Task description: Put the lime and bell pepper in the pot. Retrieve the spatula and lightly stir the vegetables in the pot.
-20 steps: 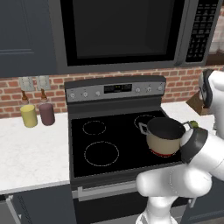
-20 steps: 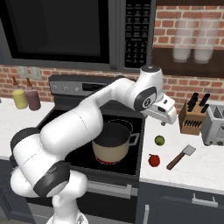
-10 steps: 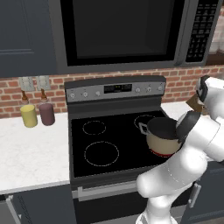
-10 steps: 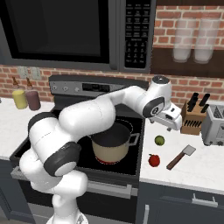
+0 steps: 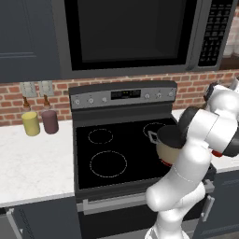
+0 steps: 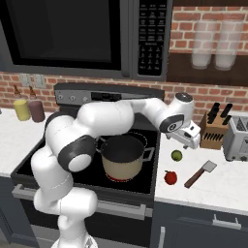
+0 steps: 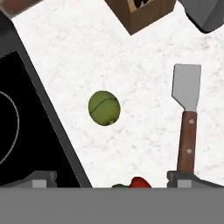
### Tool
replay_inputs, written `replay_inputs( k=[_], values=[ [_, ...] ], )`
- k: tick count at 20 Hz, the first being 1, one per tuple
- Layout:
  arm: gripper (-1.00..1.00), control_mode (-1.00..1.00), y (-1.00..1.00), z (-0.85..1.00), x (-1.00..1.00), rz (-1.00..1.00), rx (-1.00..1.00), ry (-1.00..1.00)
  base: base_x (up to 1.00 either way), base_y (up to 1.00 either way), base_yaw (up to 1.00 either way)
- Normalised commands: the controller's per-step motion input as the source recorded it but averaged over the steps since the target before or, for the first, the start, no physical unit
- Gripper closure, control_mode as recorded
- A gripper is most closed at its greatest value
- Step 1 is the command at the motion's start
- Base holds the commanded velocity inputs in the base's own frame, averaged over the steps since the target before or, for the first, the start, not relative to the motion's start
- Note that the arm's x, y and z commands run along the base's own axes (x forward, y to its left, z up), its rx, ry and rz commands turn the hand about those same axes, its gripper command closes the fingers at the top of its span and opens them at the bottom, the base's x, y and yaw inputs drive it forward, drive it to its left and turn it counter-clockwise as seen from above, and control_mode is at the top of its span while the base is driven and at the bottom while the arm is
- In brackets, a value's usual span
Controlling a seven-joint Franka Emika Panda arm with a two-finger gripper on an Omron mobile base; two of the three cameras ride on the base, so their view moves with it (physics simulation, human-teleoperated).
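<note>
The green lime (image 7: 104, 107) lies on the white counter right of the stove, also seen from the right base camera as the lime (image 6: 177, 155). The small red bell pepper (image 6: 170, 178) sits nearer the counter's front; only its top, the pepper (image 7: 136, 182), peeks in at the hand view's bottom. The spatula (image 6: 199, 174) lies to their right, brown handle and grey blade (image 7: 187, 89). The tan pot (image 6: 123, 155) stands on the stove's front right burner, and the arm partly covers the pot (image 5: 167, 142). My gripper (image 6: 191, 141) hovers above the lime, open with nothing between its fingers.
A wooden knife block (image 6: 213, 130) and a toaster (image 6: 237, 140) stand at the back of the right counter. A yellow jar (image 6: 21, 109) and a maroon jar (image 6: 36, 110) stand on the left counter. The stove's edge (image 7: 52, 118) runs just left of the lime.
The arm has swung rightward and lower, carrying the gripper slightly farther over the right counter toward the lime. The vegetables, spatula and pot have stayed put.
</note>
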Motion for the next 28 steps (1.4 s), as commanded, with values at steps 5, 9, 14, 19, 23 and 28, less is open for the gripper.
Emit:
replay_inputs(
  k=[5, 9, 14, 19, 23, 28],
  values=[
    [-1.0, -1.0, 0.0, -0.49, 0.22, 0.0, 0.03, 0.0, 0.0, 0.0, 0.0],
    [-1.0, -1.0, 0.0, -0.38, 0.07, 0.0, 0.0, -0.03, 0.0, 0.0, 0.0],
    [-1.0, -1.0, 0.0, -0.29, 0.03, 0.0, 0.0, -0.01, 0.0, 0.0, 0.0],
    [-1.0, -1.0, 0.0, -0.23, 0.06, 0.03, 0.0, 0.0, 0.0, 0.0, 0.0],
    [-1.0, -1.0, 0.0, -0.2, 0.13, 0.05, 0.0, 0.0, 0.0, 0.0, 0.0],
    [-1.0, -1.0, 0.0, -0.19, 0.23, 0.05, 0.0, 0.0, 0.0, 0.0, 0.0]
  ],
)
